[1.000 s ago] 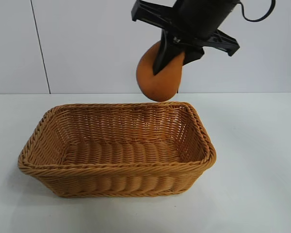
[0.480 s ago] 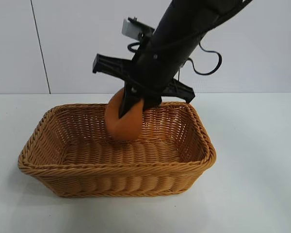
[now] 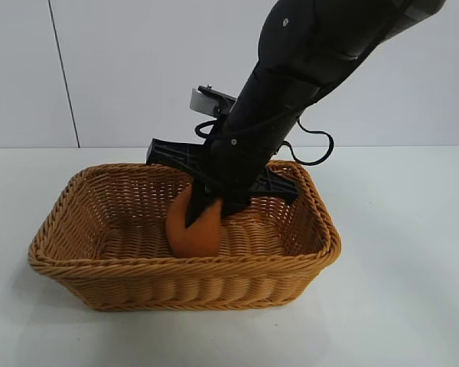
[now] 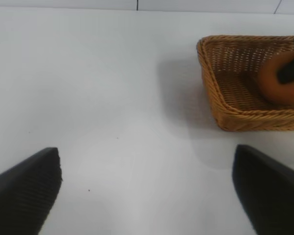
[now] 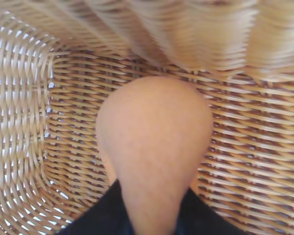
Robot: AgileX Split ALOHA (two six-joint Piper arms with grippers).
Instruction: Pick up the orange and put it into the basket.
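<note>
Orange [image 3: 193, 229] pear inside basket [image 3: 176, 264], below rim, mid-floor; right gripper [image 3: 206, 216] jaws straddling it, grip uncertain; left gripper [image 4: 147, 191] jaws released.

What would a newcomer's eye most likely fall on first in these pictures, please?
Probably the orange pear, a vivid lump low inside the wicker basket at the middle of the white table. Next comes the black right gripper, reaching down into the basket from the upper right with its fingers on either side of the fruit. The left gripper hovers wide open over bare table off to one side of the basket.
</note>
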